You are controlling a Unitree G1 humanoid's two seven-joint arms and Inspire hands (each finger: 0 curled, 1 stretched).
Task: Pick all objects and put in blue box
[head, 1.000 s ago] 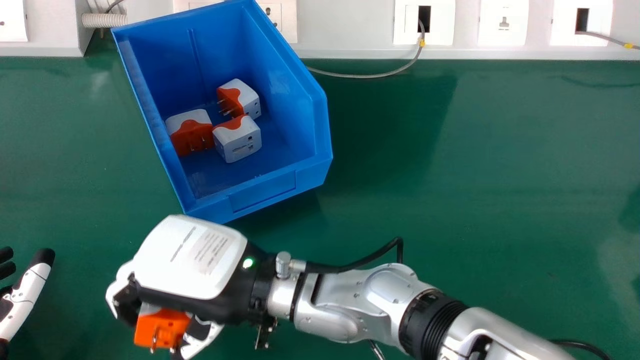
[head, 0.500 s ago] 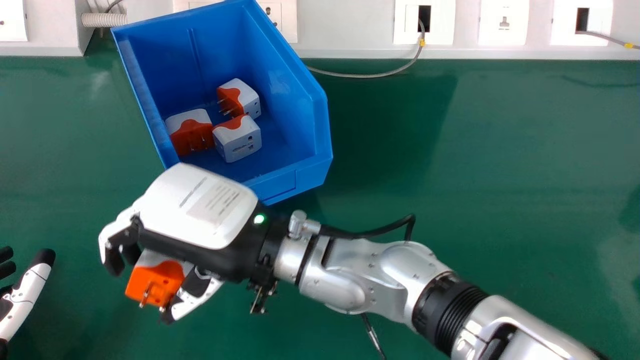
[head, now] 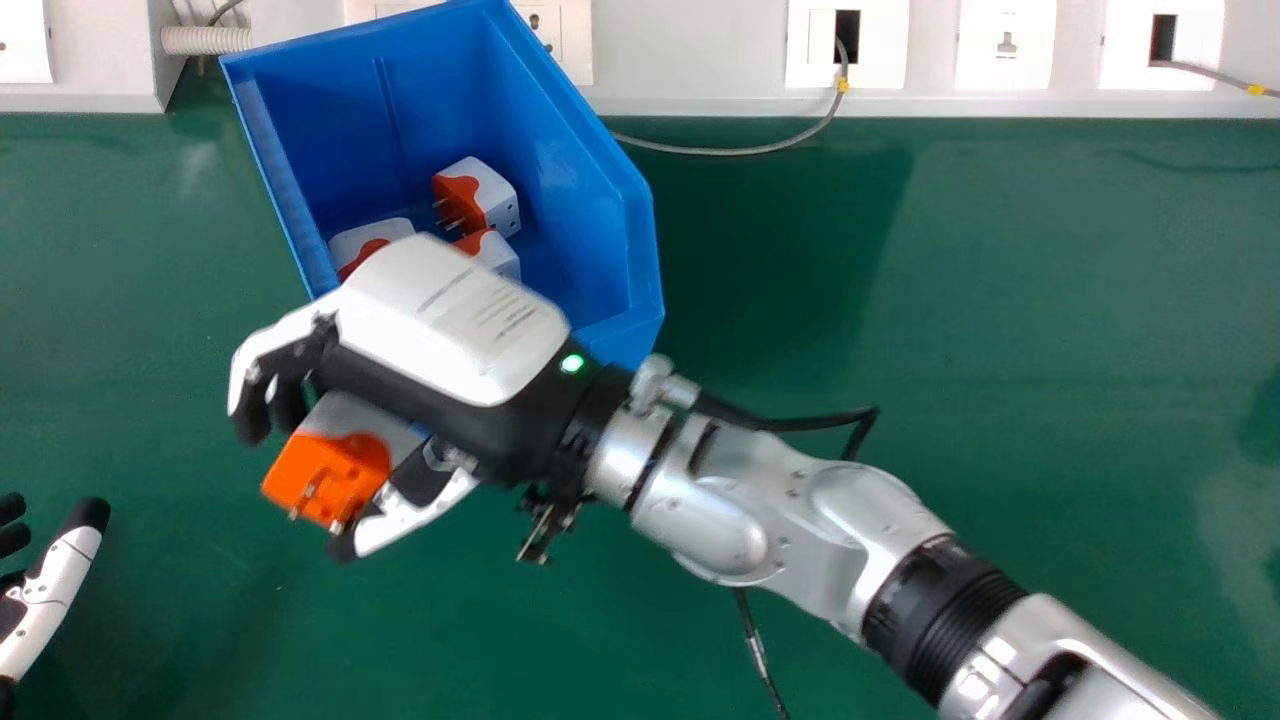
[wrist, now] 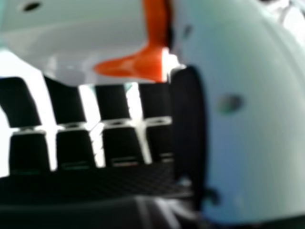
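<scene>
The right hand [head: 450,325] has moved toward the far side and a little to the right, carrying an orange-and-white plug adapter [head: 330,470] with it. Its white back now covers the near left corner of the blue box [head: 605,210], where in the earlier frame more of that corner was in sight. The forearm [head: 800,535] has shifted the same way and slants more steeply. The carried adapter is still outside the box, on the near side of its near left corner, clamped between the curled fingers and the thumb, its orange prong side facing near and left. The right hand view shows it against the thumb.

Inside the box, three more adapters lie where they were: one on the far side [head: 480,195], one to the left [head: 368,243] and one on the near side [head: 495,255]; the last two are now partly hidden by the hand. The left hand [head: 45,600] stays at the near left, over the green table [head: 900,330], its thumb straight and apart from its fingertips.
</scene>
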